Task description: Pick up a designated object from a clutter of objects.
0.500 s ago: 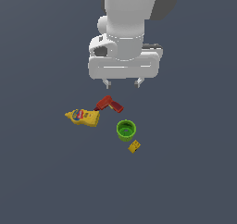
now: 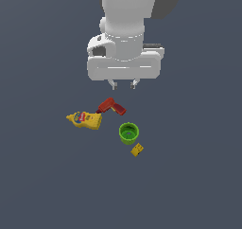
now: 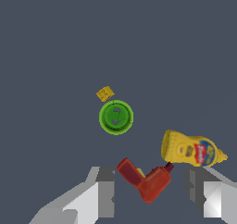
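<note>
The green cup (image 2: 128, 132) stands upright on the grey floor, its hollow facing up; the wrist view shows it too (image 3: 116, 117). Beside it lie a tiny yellow cube (image 2: 137, 150), a red L-shaped tool (image 2: 111, 106) and a yellow mustard bottle (image 2: 85, 120) on its side. My gripper (image 2: 123, 85) hangs open and empty above the clutter, over the red tool and apart from the cup. In the wrist view its fingers (image 3: 105, 190) flank the red tool (image 3: 146, 178), with the bottle (image 3: 192, 149) and the cube (image 3: 105, 94) also in sight.
The gripper has shifted slightly toward the exterior view's left. The objects have not moved.
</note>
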Motion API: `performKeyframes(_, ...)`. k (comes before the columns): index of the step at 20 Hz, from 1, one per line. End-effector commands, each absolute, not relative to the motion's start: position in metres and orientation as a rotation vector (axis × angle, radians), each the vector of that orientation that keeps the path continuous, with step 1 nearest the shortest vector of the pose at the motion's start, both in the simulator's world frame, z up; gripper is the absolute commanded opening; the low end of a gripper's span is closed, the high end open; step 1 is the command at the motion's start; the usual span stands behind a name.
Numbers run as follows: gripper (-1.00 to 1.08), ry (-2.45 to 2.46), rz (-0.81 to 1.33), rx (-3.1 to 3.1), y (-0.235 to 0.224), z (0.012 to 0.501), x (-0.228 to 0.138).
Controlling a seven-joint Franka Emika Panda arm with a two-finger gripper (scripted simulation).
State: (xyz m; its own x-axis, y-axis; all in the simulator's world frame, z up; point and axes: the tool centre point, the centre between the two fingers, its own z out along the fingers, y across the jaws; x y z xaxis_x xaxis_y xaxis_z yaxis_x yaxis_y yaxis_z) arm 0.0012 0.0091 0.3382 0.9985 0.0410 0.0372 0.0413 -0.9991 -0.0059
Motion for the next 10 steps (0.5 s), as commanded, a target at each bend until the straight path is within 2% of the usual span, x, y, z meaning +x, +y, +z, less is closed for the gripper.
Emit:
performKeyframes(1, 0.28, -0.062, -0.056, -3.133, 0.009, 0.337, 0.001)
performKeyframes(10, 0.28, 0.082, 0.018, -3.11, 0.009, 0.304, 0.007)
